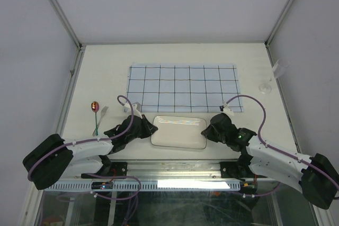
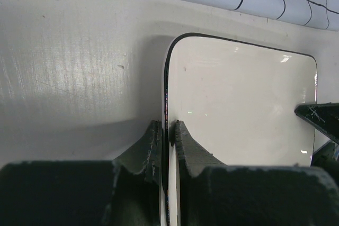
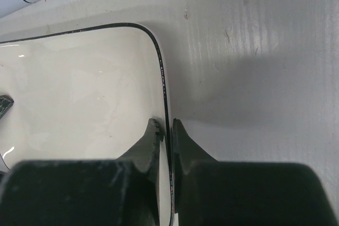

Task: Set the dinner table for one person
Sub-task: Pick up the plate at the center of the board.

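I have my left jaws pinching the left rim of the white plate (image 1: 178, 132) and my right jaws pinching its right rim. The plate is at the near part of the table (image 1: 106, 72), just in front of the gridded blue cloth (image 1: 183, 86).

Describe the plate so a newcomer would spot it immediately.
On the cream dinner table, look between the pale-blue grid cloth and the arm bases. The plate is white, rectangular, round-cornered, with a thin dark rim line; the left pincer and right pincer clamp its short edges.
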You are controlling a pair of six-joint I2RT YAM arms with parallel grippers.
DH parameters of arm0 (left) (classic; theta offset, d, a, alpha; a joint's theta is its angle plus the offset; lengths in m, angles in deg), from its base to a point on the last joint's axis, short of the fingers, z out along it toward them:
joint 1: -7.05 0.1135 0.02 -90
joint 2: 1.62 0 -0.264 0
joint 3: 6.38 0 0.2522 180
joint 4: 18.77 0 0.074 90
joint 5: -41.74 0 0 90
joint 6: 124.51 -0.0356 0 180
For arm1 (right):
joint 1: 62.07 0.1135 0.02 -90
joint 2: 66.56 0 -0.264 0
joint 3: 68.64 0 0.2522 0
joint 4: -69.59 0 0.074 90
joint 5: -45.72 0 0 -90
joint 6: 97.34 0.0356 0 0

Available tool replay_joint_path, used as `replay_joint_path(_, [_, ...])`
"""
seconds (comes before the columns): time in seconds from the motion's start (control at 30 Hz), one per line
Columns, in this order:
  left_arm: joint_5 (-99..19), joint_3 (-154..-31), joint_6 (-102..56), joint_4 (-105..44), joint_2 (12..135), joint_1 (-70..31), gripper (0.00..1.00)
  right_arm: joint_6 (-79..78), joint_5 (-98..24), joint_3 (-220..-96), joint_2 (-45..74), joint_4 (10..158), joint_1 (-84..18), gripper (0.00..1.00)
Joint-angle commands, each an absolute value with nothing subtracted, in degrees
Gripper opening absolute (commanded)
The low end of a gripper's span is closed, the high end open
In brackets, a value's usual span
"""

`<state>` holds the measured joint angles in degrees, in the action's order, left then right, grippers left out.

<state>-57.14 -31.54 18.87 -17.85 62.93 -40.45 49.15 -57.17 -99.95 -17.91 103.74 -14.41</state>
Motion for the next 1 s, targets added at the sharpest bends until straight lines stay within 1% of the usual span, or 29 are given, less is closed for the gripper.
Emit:
replay_joint_path(0.0, [-54.1, -33.2, 17.1, -17.4, 62.3, -41.4, 0.0, 48.5, -57.9, -100.4, -17.8, 103.3, -13.9, 0.0])
replay_joint_path(0.63, [-54.3, -35.9, 16.3, -21.0, 56.9, -41.4, 0.0, 46.2, -60.2, -104.0, -22.6, 106.9, -13.9, 0.0])
replay_joint_path(0.97, [-54.9, -37.8, 15.4, -22.5, 56.1, -41.4, 0.0, 45.1, -61.1, -106.0, -22.8, 107.7, -13.9, 0.0])
